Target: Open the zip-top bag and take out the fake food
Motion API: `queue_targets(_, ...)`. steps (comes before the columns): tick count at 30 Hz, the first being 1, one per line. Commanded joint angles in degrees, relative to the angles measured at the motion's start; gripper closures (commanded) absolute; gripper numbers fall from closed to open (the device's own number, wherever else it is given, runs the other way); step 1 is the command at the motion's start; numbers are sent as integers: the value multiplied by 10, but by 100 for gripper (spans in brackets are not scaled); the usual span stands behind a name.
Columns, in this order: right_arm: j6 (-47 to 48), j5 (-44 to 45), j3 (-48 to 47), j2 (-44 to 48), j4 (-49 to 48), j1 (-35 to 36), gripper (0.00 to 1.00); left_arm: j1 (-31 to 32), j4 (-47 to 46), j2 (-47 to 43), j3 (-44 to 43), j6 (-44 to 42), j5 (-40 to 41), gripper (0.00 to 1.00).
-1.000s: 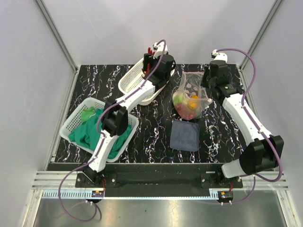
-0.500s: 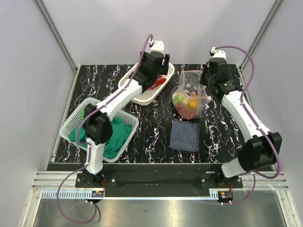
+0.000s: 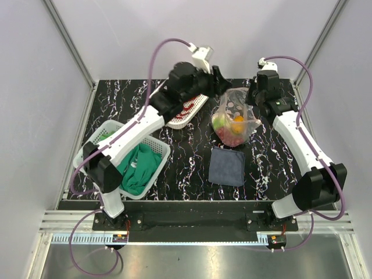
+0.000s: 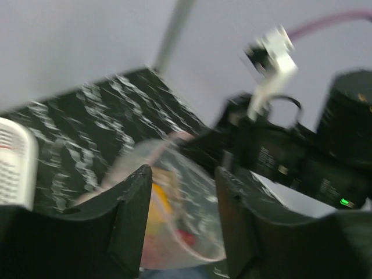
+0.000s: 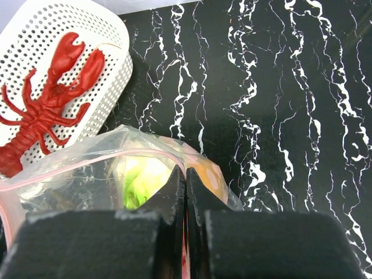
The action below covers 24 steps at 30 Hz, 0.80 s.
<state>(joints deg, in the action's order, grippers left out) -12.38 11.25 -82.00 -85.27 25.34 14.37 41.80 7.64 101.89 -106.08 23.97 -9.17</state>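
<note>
Your right gripper (image 5: 186,174) is pinched tight on the pink-edged rim of the zip-top bag (image 3: 235,110). Your left gripper (image 4: 183,174) hangs just left of the bag's mouth, fingers spread and holding nothing. Most of the fake food (image 3: 232,129) sits inside the bag; the red lobster (image 5: 49,107) lies in the white basket (image 5: 110,35) to the bag's left

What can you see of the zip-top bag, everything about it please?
The zip-top bag is clear, crinkly plastic with a pink zip strip along its mouth, which looks parted. It stands bunched upright on the black marbled table, just beyond the grey cloth. Green, orange and red fake food shows through its lower part. The right gripper is shut on its upper edge, holding it up. The left gripper, open, hovers close by.
</note>
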Motion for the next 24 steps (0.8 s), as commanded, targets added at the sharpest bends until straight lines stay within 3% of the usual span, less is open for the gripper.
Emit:
queue_targets(1,-44,18,-17,43,6,3,100,28,-43,20,18,66,-60,60)
queue_targets(5,-77,35,-11,63,1,3,100,44,-58,32,25,62,-53,65)
queue_targets(15,-49,129,-33,82,5,3,100,64,-75,158,-84,115,-67,65)
queue_targets(19,-19,161,-40,80,6,3,100,72,-89,201,-132,90,-77,66)
queue_targets(24,18,171,-27,78,5,2,100,61,-136,235,-118,53,-134,67)
